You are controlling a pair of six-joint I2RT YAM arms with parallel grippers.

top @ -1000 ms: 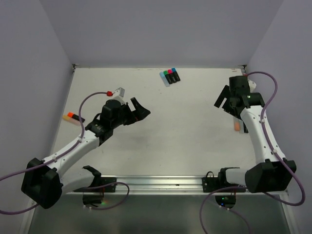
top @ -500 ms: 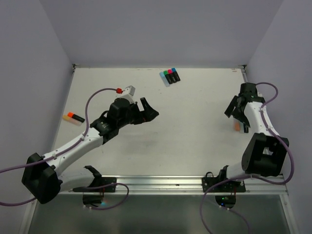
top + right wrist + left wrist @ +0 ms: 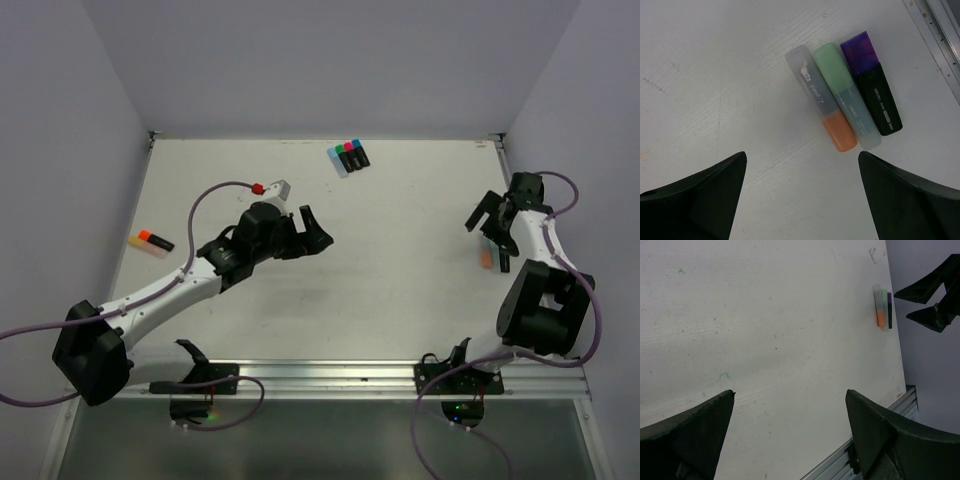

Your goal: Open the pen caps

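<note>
While the fingers (image 3: 705,200) of the left gripper (image 3: 790,395) and right gripper (image 3: 801,157) are spread — the latter above three capped pens (image 3: 845,95) lying side by side by the tabletop's (image 3: 715,75) right edge — the outer purple cap (image 3: 862,47) is best pinched alone.

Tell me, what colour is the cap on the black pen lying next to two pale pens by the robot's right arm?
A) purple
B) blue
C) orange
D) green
A: in the right wrist view the stubby black highlighter pen wears the blocky purple plastic cap, while the blocky orange plastic cap and the blocky green plastic cap sit on the see-through grey pen and the pale bluish pen.
</note>
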